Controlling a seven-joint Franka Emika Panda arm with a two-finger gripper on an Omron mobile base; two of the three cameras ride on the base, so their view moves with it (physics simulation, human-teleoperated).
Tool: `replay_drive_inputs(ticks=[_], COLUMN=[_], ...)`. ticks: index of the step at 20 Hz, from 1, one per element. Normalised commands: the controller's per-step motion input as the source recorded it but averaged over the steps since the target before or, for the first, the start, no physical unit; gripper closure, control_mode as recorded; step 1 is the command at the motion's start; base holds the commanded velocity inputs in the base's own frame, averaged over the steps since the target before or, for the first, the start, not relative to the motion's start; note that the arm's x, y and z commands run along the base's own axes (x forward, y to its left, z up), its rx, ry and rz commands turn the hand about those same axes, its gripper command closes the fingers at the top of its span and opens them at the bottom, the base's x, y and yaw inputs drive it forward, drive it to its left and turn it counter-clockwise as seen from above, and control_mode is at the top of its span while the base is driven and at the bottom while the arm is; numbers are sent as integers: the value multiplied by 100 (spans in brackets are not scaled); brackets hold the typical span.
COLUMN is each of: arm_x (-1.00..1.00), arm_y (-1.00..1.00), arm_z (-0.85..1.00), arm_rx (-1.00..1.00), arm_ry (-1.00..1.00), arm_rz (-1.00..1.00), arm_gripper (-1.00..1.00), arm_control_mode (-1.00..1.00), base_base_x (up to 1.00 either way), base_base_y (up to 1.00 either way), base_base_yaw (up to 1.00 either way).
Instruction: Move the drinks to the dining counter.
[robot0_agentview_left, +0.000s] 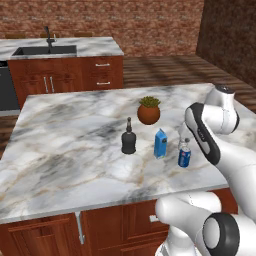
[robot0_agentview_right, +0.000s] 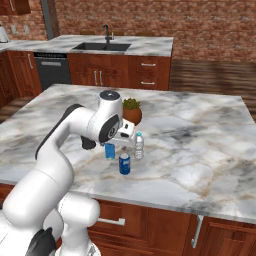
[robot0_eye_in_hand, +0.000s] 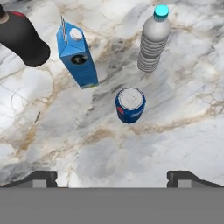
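Fingertips of the pincer sit wide apart at the bottom of the hand view, nothing between them, hovering above the island top.

Blue-and-white can stands upright just ahead of the pincer, roughly centred between the tips, closest drink. Blue carton is further ahead and to the left, clear water bottle further ahead and to the right, black bottle far ahead-left at the frame edge. All four rest on the island; none is on the dining counter with its sink, well beyond.

Likely step: pick the can first. Drop straight down, keep it centred, close around the mid-body, lift clear before swinging so carton and water bottle stay untouched.

Labels: can has a red patch on blue, no readable text. Carton shows a dark round mark, no legible writing.

Terracotta pot stands beyond the drinks.
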Motion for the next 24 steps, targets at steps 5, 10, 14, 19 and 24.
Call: replay_drive_inputs(ticks=[5, 10, 14, 19, 24], arm_x=[11, 10, 7, 8, 13], arm_y=[0, 0, 0, 0, -2], arm_z=[-20, -30, -31, -31, -12], arm_rx=[0, 0, 0, 0, 0], arm_ry=[1, 0, 0, 0, 0], arm_rz=[0, 0, 0, 0, 0], arm_gripper=[-100, -100, -100, -100, -100], arm_control_mode=[-100, -100, -100, -100, -100], base_base_x=[0, 0, 0, 0, 0], base_base_y=[0, 0, 0, 0, 0], base_base_yaw=[0, 0, 0, 0, 0])
